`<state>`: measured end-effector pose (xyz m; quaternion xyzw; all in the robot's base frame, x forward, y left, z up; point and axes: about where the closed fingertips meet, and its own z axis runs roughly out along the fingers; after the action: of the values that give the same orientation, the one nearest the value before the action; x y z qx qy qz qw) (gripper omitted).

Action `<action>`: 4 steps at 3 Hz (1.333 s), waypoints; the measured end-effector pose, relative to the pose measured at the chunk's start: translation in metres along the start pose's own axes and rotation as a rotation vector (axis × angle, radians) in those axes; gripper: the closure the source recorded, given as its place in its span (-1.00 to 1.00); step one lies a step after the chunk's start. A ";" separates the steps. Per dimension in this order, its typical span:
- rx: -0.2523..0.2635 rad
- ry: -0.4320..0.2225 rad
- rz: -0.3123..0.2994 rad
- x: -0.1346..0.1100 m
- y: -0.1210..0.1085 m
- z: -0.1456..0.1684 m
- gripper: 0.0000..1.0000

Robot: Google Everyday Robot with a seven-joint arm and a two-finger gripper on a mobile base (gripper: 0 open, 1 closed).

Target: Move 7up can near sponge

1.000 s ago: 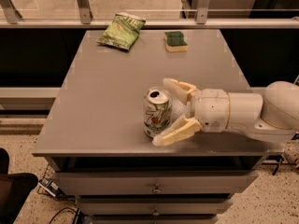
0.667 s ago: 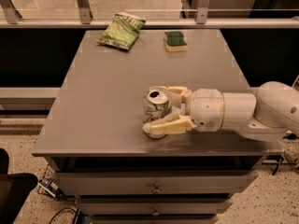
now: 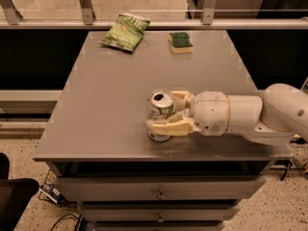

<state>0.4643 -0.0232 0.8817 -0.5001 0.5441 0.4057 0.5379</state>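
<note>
The 7up can point(image 3: 160, 110) stands upright near the front edge of the grey table point(image 3: 110, 90), silver with green marks and its pull-tab top showing. My gripper point(image 3: 166, 113) reaches in from the right and its two cream fingers point(image 3: 169, 127) are closed around the can's sides. The sponge point(image 3: 181, 42), dark green over pale yellow, lies at the far side of the table, well apart from the can.
A green crinkled chip bag point(image 3: 126, 31) lies at the table's far left. A railing with glass runs behind the table. Drawers point(image 3: 159, 194) sit under the front edge. My white arm point(image 3: 255, 117) stretches over the table's right front corner.
The fingers have closed from a wide-open stance onto the can. The can has stayed in place on the table.
</note>
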 end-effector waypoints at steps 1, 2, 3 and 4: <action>-0.004 0.000 -0.001 -0.001 0.001 0.002 1.00; -0.017 -0.021 0.002 -0.001 -0.002 0.007 1.00; -0.045 -0.030 -0.007 -0.011 -0.022 0.011 1.00; -0.060 0.010 -0.039 -0.038 -0.056 0.004 1.00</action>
<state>0.5166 -0.0243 0.9246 -0.5284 0.5247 0.4088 0.5276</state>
